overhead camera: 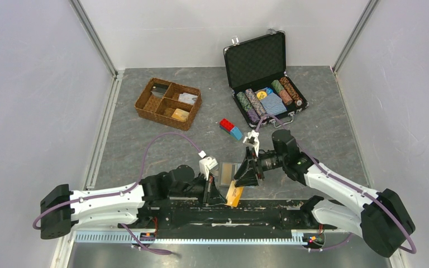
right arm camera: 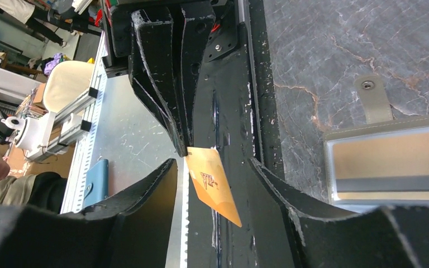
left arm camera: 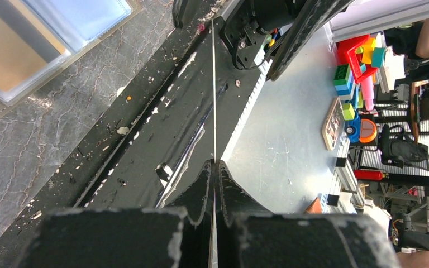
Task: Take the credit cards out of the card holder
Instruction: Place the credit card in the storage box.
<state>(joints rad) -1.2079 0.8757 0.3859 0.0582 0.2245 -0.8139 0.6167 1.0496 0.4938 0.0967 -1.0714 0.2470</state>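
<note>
The grey-tan card holder (overhead camera: 225, 170) lies open on the table between my grippers. In the left wrist view (left arm camera: 22, 50) its clear slots show an orange-gold card and a light blue card (left arm camera: 86, 17). In the right wrist view (right arm camera: 391, 162) its side tab (right arm camera: 371, 97) points up. My left gripper (overhead camera: 217, 195) (left arm camera: 215, 164) is shut on an orange-gold credit card (overhead camera: 234, 195), seen edge-on as a thin line (left arm camera: 214, 100), held over the black base rail. My right gripper (overhead camera: 246, 176) (right arm camera: 212, 164) is open and empty, its jaws standing either side of that card (right arm camera: 215, 187) without touching it.
A brown wicker tray (overhead camera: 167, 103) sits at the back left. An open black chip case (overhead camera: 265, 78) stands at the back right. A red and blue block (overhead camera: 230, 129) lies mid-table. The black base rail (overhead camera: 257, 213) runs along the near edge.
</note>
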